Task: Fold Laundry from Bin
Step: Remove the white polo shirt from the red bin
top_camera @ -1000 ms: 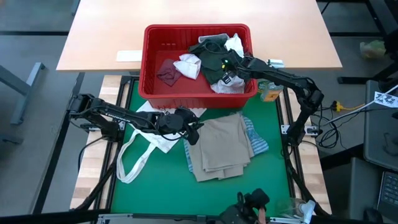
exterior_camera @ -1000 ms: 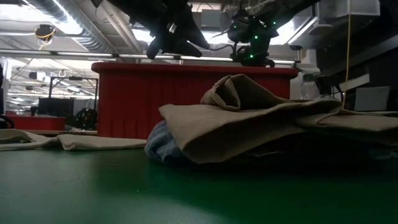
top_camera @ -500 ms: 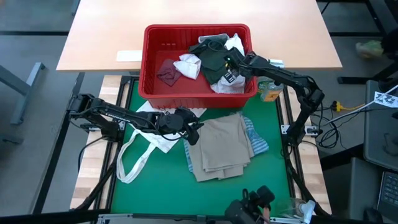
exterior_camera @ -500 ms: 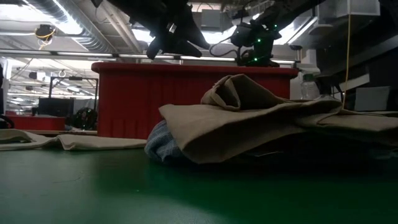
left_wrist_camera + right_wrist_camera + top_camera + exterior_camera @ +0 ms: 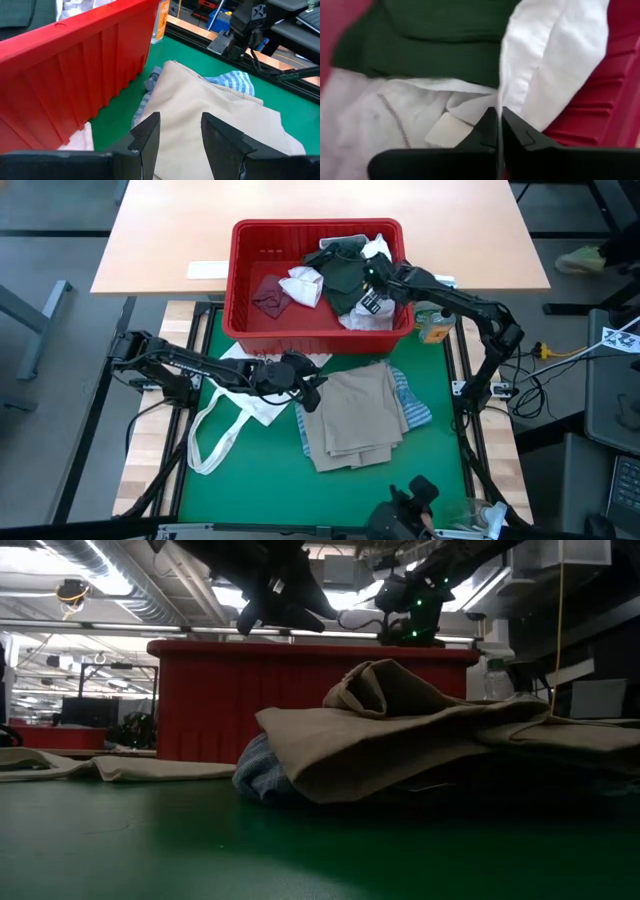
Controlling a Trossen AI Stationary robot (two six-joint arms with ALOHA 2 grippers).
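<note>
- The desk (image 5: 440,450) has a green mat, and the red bin (image 5: 245,290) stands at its far edge; I use the bin as the landmark for all places.
- The bin holds laundry: a dark green top (image 5: 340,275) lies in the right half, a white shirt (image 5: 302,285) is near the middle, and a small maroon piece (image 5: 268,298) is in the left half.
- More white cloth (image 5: 555,45) lies under and beside the green top, against the right wall of the bin.
- A tan shirt (image 5: 355,415) lies folded on the mat in front of the bin, a little to the right of its middle.
- A blue-striped cloth (image 5: 415,408) lies under the tan shirt and shows at the shirt's right edge.
- A white tote bag (image 5: 240,405) with long straps lies on the mat in front of the left half of the bin.
- The right gripper (image 5: 368,292) is inside the bin, at its right half, above the green top. In the right wrist view its fingers (image 5: 485,131) are pressed together and a thin fold of the white cloth is caught between them.
- The left gripper (image 5: 312,392) hovers in front of the bin, over the left edge of the tan shirt. Its fingers (image 5: 147,132) stand apart and hold nothing.
- An orange bottle (image 5: 432,328) stands just beside the right wall of the bin.
</note>
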